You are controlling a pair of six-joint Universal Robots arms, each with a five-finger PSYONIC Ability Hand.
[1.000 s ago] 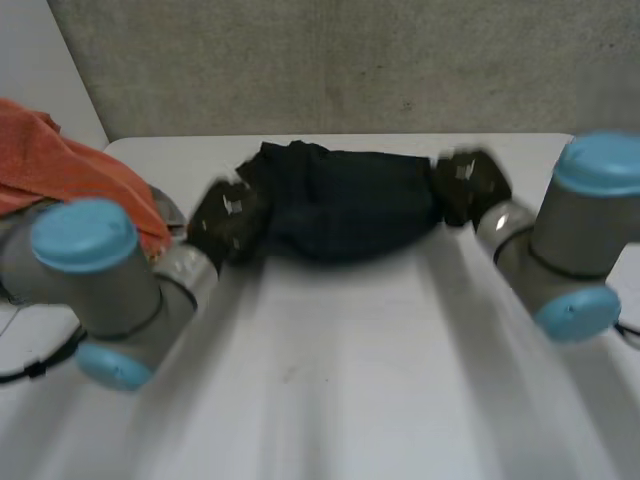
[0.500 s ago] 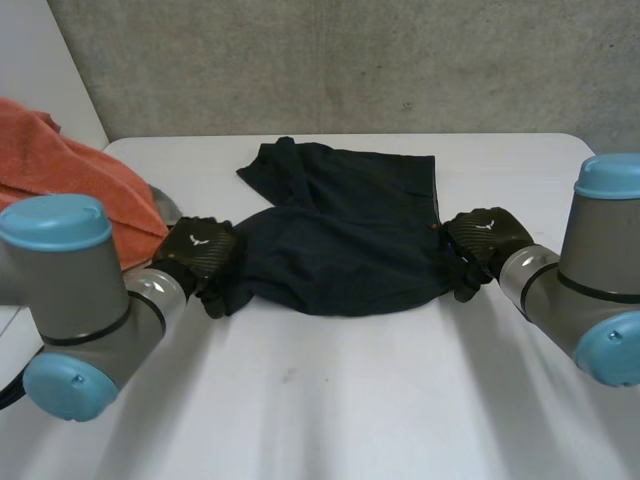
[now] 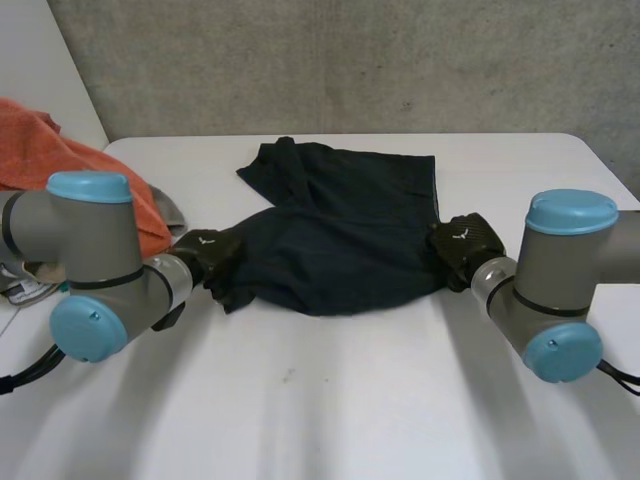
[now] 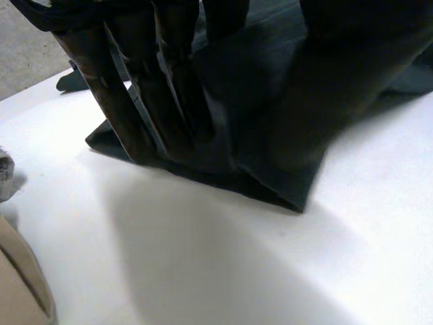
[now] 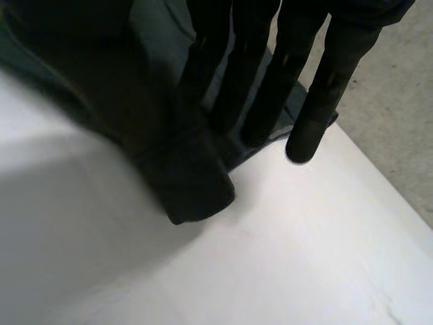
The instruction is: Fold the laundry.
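Head view: garment [image 3: 340, 240] ends under L hand [image 3: 208, 252], R hand [image 3: 462, 243] fingers

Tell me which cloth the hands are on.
The dark cloth: left hand at one side edge, right hand at the other. The orange cloth lies apart, untouched.

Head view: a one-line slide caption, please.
Left hand and right hand at opposite ends of dark garment on white table.
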